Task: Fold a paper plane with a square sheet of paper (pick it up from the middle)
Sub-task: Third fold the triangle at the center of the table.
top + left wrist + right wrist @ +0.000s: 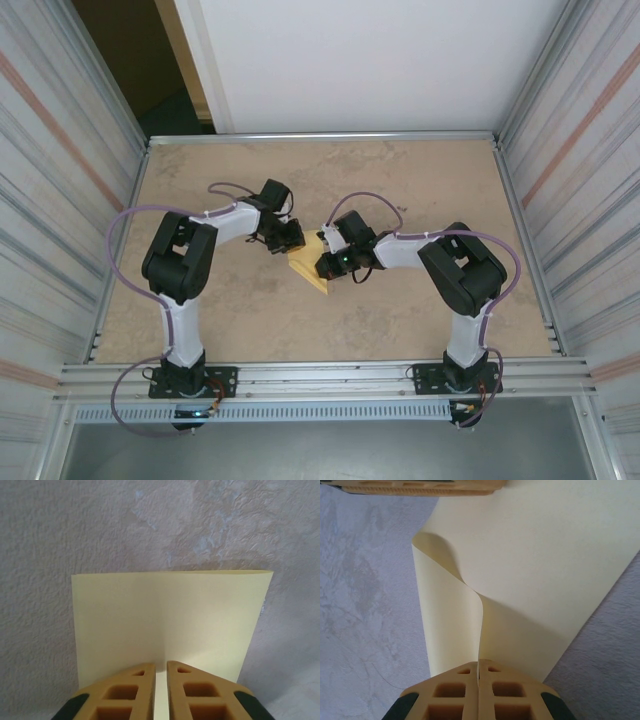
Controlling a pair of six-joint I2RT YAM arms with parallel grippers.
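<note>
Right gripper [478,662] is clamped tight, fingers pressed together on the near edge of the square sheet of paper [545,570]. From that pinch the sheet fans away toward 12 and 1 o'clock, and its left edge curls over in a soft loop.

Left gripper [161,664] shows the thinnest slit between its fingers, with yellow visible through it. I cannot tell whether the tips nip the sheet. In the left wrist view the sheet lies broadside, long axis 9 to 3, with a straight edge at 12.

From above, both forearms reach inward. The left arm [180,260] has its elbow at 9 and the right arm [460,270] at 3. The sheet sits between the grippers at mid-table [400,180], running 11 to 5.
</note>
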